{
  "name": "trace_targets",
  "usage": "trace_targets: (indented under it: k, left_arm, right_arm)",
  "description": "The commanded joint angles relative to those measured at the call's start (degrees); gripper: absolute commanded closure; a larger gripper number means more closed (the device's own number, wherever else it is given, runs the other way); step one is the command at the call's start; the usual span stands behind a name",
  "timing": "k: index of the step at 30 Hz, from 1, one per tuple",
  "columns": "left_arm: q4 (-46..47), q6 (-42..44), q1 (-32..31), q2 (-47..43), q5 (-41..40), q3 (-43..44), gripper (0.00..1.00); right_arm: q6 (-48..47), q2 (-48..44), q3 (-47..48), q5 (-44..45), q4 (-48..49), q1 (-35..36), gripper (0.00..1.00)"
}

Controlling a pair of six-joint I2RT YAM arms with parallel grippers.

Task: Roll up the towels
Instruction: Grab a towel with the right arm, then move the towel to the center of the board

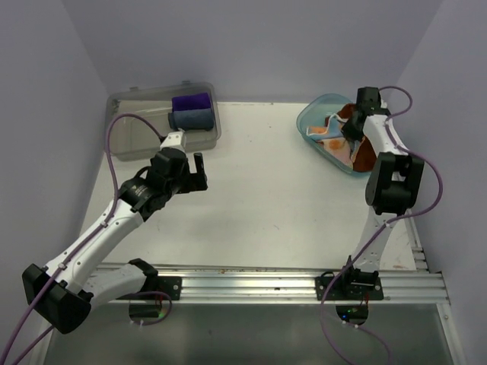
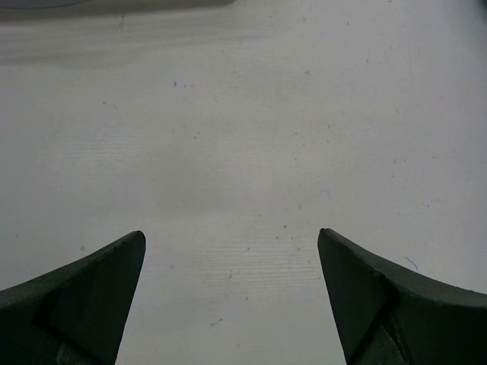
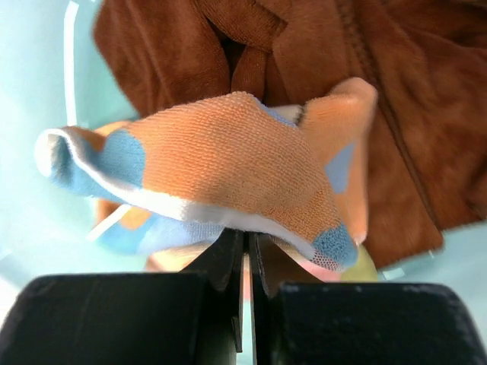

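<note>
The patterned towel (image 3: pixel 228 160), orange, pale blue and white, lies bunched in a light blue tub (image 1: pixel 305 122) at the back right. My right gripper (image 3: pixel 245 242) reaches into the tub and is shut on the towel's white edge; in the top view that gripper (image 1: pixel 351 128) sits over the towels. The rust-brown towel (image 3: pixel 342 53) lies crumpled behind and under the patterned towel (image 1: pixel 327 131), with the brown towel (image 1: pixel 364 154) showing at the tub's near end. My left gripper (image 1: pixel 196 169) hovers open over bare table, nothing between its fingers (image 2: pixel 99 281).
A clear plastic bin (image 1: pixel 125 144) stands at the back left, holding a purple cloth (image 1: pixel 190 101) and a grey-blue cloth (image 1: pixel 190 119). The white table (image 1: pixel 274 198) stretches between the two containers. A metal rail (image 1: pixel 251 285) runs along the near edge.
</note>
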Motion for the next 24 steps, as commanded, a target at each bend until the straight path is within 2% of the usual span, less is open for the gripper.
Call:
trace_targets:
  k: [1,7,15,20,24]
  left_arm:
    - [0.82,-0.03,0.02,-0.40,0.23,1.72,0.00]
    - [0.92,0.94,0.02,0.83,-0.99,1.89,0.01]
    - [1.00,1.55,-0.07,0.84,-0.91,2.51,0.01]
    - [0.39,1.56,0.02,0.49,-1.52,3.12,0.01]
    - [-0.75,0.77,0.02,-0.04,-3.54,5.14,0.01]
  right_arm:
    - [0.09,-14.56,-2.80,-0.05,3.01,-0.44,1.00]
    - [-1.22,-26.26,-6.94,-1.01,3.80,-0.44,1.00]
    - [-2.46,-32.78,-6.59,-2.51,2.58,-0.35,1.00]
    - [-2.72,-36.73,-6.32,-7.60,1.87,0.00,1.00]
    - [-3.60,-43.06,-9.30,-8.66,1.69,4.81,1.00]
